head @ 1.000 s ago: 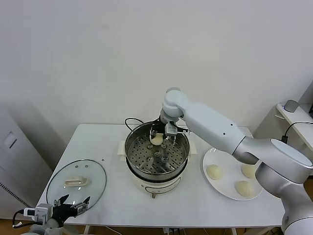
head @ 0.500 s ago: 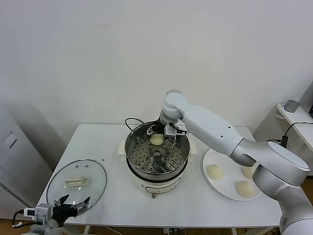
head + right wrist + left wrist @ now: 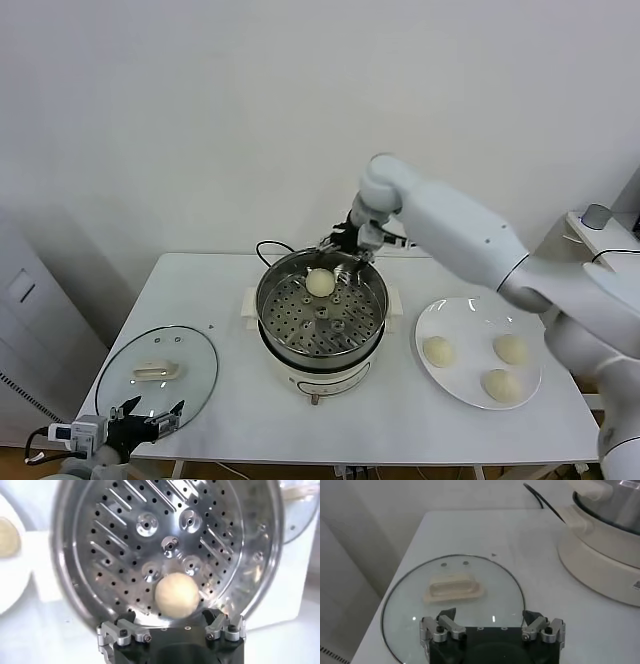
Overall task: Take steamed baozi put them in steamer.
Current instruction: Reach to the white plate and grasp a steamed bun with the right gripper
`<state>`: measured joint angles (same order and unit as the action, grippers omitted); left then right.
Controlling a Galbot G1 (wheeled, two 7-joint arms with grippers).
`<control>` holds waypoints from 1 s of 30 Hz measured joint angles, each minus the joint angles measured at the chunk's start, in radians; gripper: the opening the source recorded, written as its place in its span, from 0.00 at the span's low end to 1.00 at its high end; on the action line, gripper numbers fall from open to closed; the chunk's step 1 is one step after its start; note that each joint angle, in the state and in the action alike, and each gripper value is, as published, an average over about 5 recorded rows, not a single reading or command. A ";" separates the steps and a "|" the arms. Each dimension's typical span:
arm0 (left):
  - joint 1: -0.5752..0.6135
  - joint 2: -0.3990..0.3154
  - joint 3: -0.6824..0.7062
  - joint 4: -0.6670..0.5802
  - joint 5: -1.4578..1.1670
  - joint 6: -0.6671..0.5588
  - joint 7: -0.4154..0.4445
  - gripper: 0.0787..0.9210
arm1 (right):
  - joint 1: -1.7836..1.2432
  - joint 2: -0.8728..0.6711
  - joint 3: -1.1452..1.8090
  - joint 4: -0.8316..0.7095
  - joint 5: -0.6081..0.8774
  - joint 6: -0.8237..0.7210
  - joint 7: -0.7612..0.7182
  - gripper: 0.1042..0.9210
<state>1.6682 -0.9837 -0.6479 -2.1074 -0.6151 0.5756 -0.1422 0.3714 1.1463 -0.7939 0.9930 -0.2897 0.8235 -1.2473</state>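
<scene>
One bun [image 3: 320, 283] sits on the holey floor of the steamer [image 3: 275, 318], near its far wall, and nothing is touching it; in the right wrist view the same bun [image 3: 174, 594] lies below the claw with a gap around it; the right gripper [image 3: 348, 243] hangs above the far rim of the steamer, its two fingers spread wide apart and holding nothing; three more buns [image 3: 437, 351] rest on the white plate [image 3: 428, 318] on the table [image 3: 230, 420], to the right of the steamer; the left gripper [image 3: 492, 626] waits low at the near left corner of the table, just above the glass lid [image 3: 405, 615]; its fingers are wide open too, and empty
</scene>
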 measured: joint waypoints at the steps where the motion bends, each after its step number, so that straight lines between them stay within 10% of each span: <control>1: 0.000 0.000 -0.001 -0.001 0.000 0.000 0.000 0.88 | 0.016 -0.009 -0.012 -0.013 0.034 0.000 -0.010 0.88; 30: -0.007 -0.003 -0.007 -0.010 -0.030 0.014 -0.008 0.88 | 0.045 -0.320 -0.315 0.001 0.546 -0.627 -0.017 0.88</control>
<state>1.6613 -0.9870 -0.6545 -2.1174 -0.6455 0.5896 -0.1500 0.4167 0.8260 -1.1090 0.9942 0.2559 0.1968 -1.2642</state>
